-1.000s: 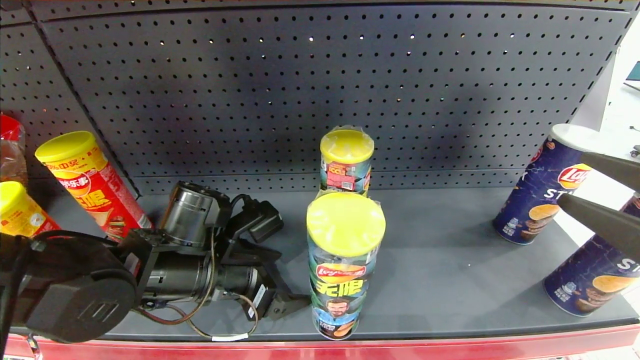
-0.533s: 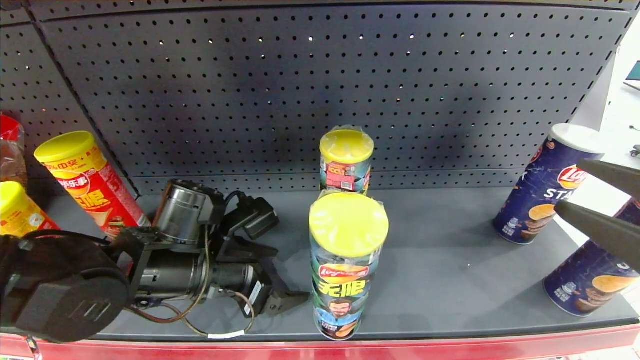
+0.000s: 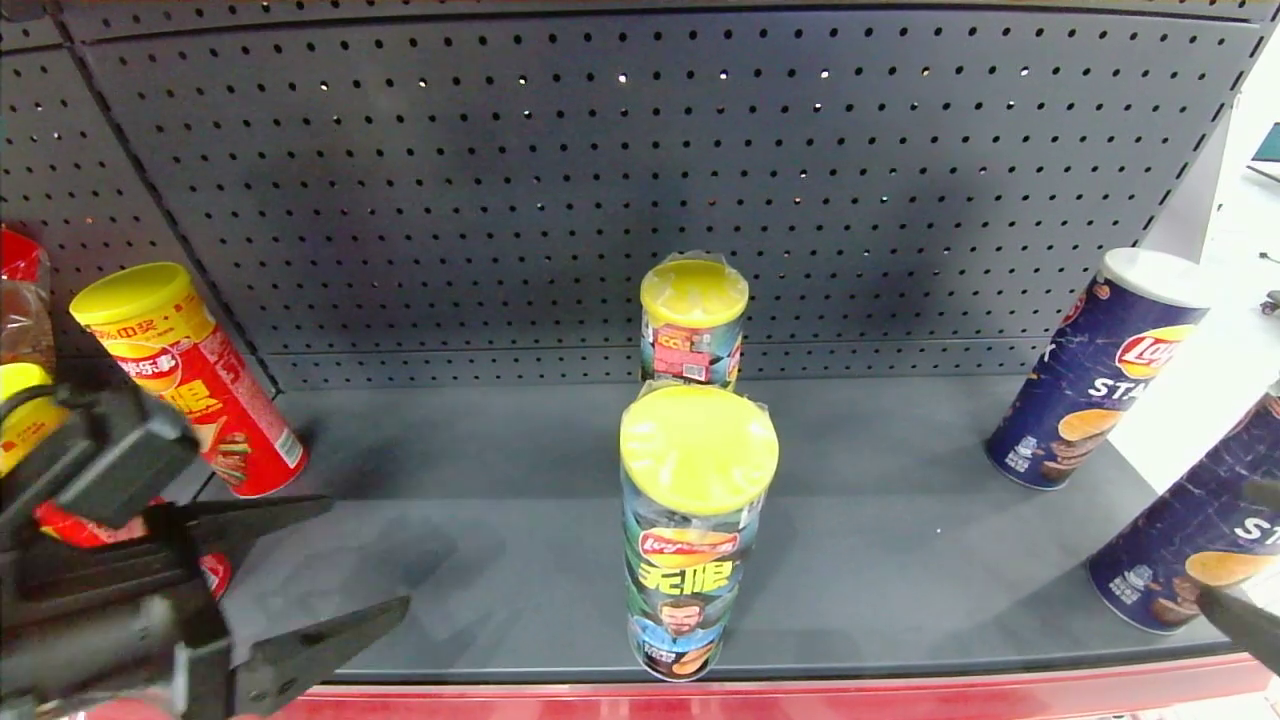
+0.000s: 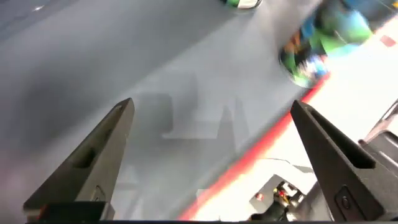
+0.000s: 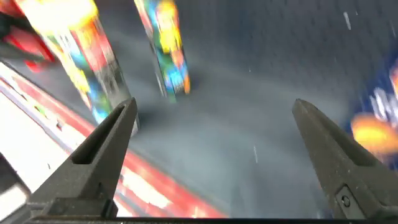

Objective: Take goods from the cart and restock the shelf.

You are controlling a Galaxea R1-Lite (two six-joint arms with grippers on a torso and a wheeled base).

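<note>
- The left gripper [image 3: 369,553] stands wide open with nothing between its fingers. It is well to the left of the front can [image 3: 690,530], low over the front part of the shelf [image 3: 880,540].
- In the left wrist view the same gripper [image 4: 211,109] shows its two dark fingers spread far apart over bare grey shelf board. The front can [image 4: 323,37] is a blur beyond them, by the red front edge [image 4: 261,155]. I can't tell whether a fingertip touches the board.
- The right gripper [image 5: 214,104] is also spread wide and holds nothing. It is well to the right of the front can, down by the shelf's front corner, and one dark finger [image 3: 1240,620] crosses in front of the nearer blue can [image 3: 1180,540].
- The front can stands upright near the shelf's front edge, about midway along it. Its long axis is vertical, its yellow lid is on top and its printed label faces out of the shelf. Neither gripper touches it.
- Straight behind the front can, close to the pegboard back [image 3: 600,200], a second yellow-lidded can [image 3: 693,320] also stands upright. There is a gap between the two cans.
- Far to the left of the front can a red can with a yellow lid [image 3: 185,375] stands against the back.
- Far to the right of the front can is another blue can [image 3: 1085,375], behind the nearer one.
</note>
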